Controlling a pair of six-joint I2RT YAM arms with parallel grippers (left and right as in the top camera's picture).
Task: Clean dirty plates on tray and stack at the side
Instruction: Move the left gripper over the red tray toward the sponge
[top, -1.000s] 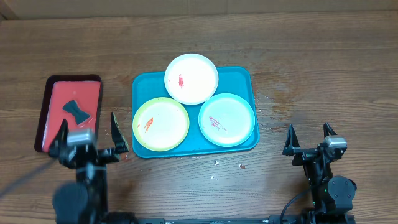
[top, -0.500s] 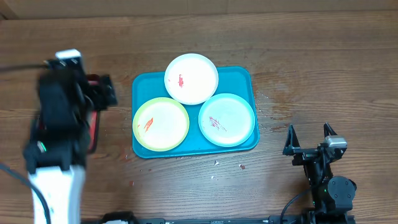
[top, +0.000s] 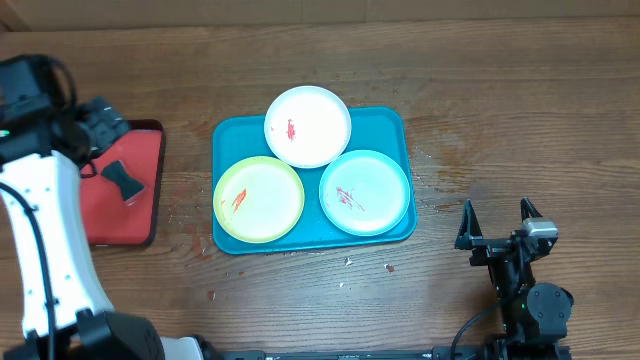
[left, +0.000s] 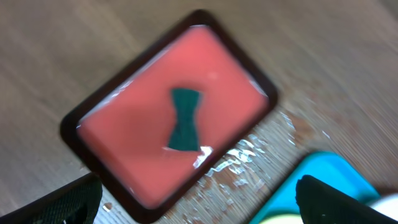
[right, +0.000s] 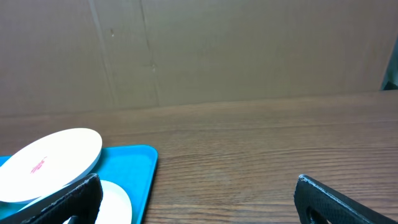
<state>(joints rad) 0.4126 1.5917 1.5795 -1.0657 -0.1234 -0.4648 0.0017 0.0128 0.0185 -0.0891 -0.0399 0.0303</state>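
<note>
My left gripper (left: 199, 185) has swung over the sponge (left: 185, 119), spread and empty like the right gripper (top: 495, 215); dirty plates (top: 307, 125) look light, slick, so pinch rims.

red tray (top: 135, 205) in plain view near the centre, teal tray (left: 314, 183) cut off at 5 o'clock, left wrist view blurred

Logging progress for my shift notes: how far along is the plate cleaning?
Nothing looks done: the white plate, yellow-green plate and mint plate all sit on the teal tray with red smears, none stacked aside. In hand: the left gripper hovers open above the dark bow-shaped pad on the red tray. The right gripper rests open. Remaining: all wiping and stacking.
</note>
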